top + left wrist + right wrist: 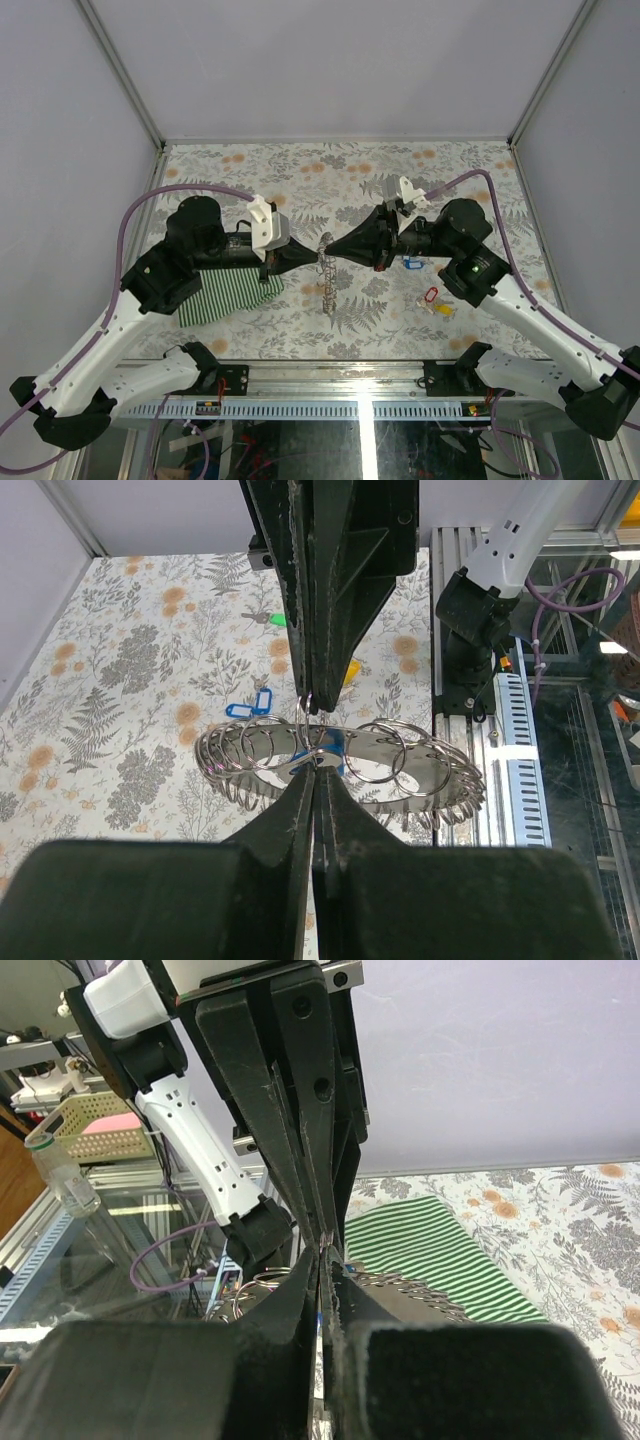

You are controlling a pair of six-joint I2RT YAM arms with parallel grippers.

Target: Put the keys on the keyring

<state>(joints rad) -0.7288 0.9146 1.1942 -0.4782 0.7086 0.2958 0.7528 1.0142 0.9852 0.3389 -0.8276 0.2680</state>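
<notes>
Tip to tip, the left gripper (317,778) pinches the large silvery toothed metal keyring (450,780), the right gripper (307,698) the same keyring.

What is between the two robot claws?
The keyring, with a blue key at its middle, is pinched between the left gripper and right gripper tips. The left wrist view shows it best.

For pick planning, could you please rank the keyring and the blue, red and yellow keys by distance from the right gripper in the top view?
1. keyring, at the right gripper tips.
2. blue key, lying by the right arm.
3. red key, farther front-right.
4. yellow key, just beyond red.
</notes>
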